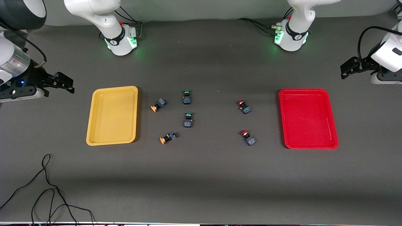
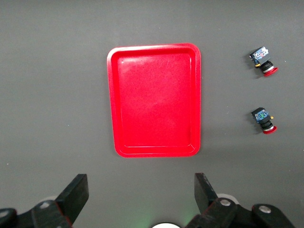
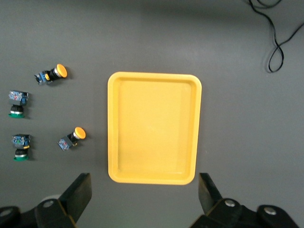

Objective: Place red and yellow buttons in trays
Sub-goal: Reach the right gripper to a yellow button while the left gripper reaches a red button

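Two yellow-capped buttons (image 1: 158,104) (image 1: 168,137) lie beside the yellow tray (image 1: 91,125), which holds nothing. Two red-capped buttons (image 1: 243,106) (image 1: 248,137) lie on the table toward the red tray (image 1: 284,125), which also holds nothing. My right gripper (image 1: 62,83) hangs open and holds nothing, over the table at the right arm's end, past the yellow tray (image 3: 152,128). The right wrist view shows the yellow buttons (image 3: 53,73) (image 3: 72,138). My left gripper (image 1: 347,69) hangs open and holds nothing at the left arm's end, past the red tray (image 2: 154,99). The left wrist view shows the red buttons (image 2: 263,61) (image 2: 264,119).
Two green-capped buttons (image 1: 187,96) (image 1: 188,120) lie between the yellow and red ones. A black cable (image 1: 47,188) loops over the table near the front camera at the right arm's end. Both arm bases (image 1: 121,39) (image 1: 292,36) stand along the edge farthest from that camera.
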### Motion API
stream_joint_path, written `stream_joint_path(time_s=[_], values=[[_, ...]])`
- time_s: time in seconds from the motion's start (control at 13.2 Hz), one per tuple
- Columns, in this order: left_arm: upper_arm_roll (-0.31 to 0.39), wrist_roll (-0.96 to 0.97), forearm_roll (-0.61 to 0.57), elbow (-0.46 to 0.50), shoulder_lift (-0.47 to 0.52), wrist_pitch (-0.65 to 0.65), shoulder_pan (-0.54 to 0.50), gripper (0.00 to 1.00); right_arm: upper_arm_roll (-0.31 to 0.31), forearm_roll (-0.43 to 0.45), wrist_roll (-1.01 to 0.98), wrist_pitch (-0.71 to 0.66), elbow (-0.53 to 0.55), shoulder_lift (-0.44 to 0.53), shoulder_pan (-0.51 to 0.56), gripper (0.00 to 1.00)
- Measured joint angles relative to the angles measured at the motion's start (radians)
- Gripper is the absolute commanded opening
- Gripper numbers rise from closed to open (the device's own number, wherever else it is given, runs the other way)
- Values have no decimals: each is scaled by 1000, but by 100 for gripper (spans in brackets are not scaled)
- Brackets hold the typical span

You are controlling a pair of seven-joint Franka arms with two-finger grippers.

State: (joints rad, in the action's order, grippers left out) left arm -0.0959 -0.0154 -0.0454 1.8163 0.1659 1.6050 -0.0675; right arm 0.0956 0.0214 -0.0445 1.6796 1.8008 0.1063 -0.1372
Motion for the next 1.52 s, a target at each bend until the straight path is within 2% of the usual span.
stream_joint_path(time_s=[0.38, 0.68, 0.83, 1.14, 1.29, 1.52], values=[[0, 0, 0, 0, -1, 0, 0, 99, -2, 0, 0, -14, -19, -45, -13, 100], [-4, 0, 2, 3, -1, -5, 1, 99, -11, -4, 44, 33, -19, -161, -116, 100], [-15, 11, 10, 14, -1, -7, 16, 99, -14, -55, 122, 71, -9, -218, -163, 100], [-28, 143, 35, 88, -28, 62, 143, 99, -16, -89, 413, 309, 115, -269, -258, 100], [-31, 239, 37, 129, -75, 140, 229, 99, -15, -98, 537, 363, 161, -290, -275, 100], [-34, 359, 37, 145, -200, 279, 334, 98, -16, -102, 748, 406, 199, -341, -354, 100]])
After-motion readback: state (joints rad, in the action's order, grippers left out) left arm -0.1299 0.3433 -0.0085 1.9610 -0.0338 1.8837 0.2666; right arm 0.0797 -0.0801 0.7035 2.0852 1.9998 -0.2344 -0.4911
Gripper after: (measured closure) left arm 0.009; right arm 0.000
